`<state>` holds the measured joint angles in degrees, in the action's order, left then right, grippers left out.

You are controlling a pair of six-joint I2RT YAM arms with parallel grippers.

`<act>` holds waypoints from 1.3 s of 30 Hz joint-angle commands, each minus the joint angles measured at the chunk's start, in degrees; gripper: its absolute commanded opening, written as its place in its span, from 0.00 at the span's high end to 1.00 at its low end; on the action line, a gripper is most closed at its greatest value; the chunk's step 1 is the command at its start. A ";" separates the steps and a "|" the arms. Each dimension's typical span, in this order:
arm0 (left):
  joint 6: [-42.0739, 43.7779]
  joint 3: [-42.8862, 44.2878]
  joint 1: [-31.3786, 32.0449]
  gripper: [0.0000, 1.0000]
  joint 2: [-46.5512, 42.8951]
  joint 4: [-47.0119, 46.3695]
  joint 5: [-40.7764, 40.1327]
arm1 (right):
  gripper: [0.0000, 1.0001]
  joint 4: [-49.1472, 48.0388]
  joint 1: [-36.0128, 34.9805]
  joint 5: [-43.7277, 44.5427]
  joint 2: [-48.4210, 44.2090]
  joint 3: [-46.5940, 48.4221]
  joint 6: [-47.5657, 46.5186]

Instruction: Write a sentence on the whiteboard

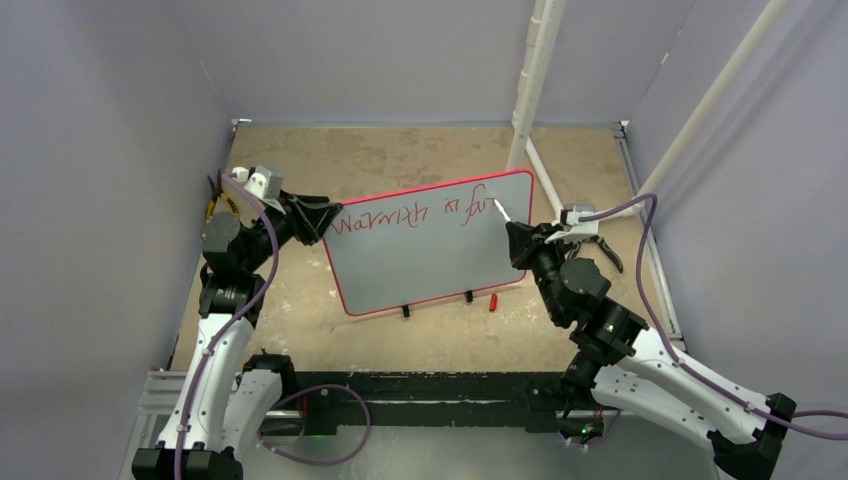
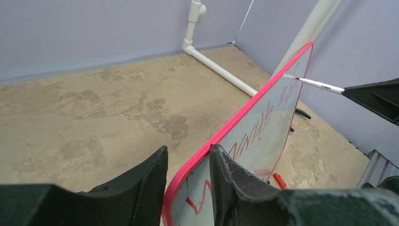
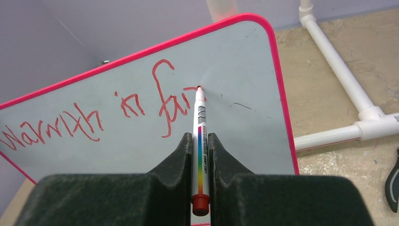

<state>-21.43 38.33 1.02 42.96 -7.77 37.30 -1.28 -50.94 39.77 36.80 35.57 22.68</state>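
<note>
The whiteboard (image 1: 430,268) stands mid-frame, left jaws pinching its frame-left rim, right jaws clamping the marker (image 3: 199,141) on the half-written sentence (image 3: 91,121); pressing too hard could tip it or smear letters

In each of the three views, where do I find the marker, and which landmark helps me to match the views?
Top external: the marker is right of centre, slanting from the right gripper up to the whiteboard.
Left wrist: the marker is at upper right, its tip on the board's far end.
Right wrist: the marker is at centre, upright between the fingers, its tip at the sentence.
Shared landmark: the white pipe, in all three.
</note>
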 commanded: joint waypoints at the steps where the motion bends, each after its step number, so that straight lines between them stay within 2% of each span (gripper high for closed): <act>1: 0.42 -0.42 -0.05 0.64 0.02 -0.46 1.61 | 1.00 -0.55 0.22 3.91 -0.43 2.62 -0.86; 26: 0.34 -0.53 -0.05 0.64 -0.51 -0.49 1.66 | 1.00 8.57 0.22 3.83 -2.63 0.35 6.74; 39: 0.33 -0.51 0.00 0.64 -0.41 -0.41 1.67 | 1.00 4.67 0.22 4.26 -3.81 3.88 2.26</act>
<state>-21.43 38.33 1.02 42.89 -7.77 37.32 6.33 -50.94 42.74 32.62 35.86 26.92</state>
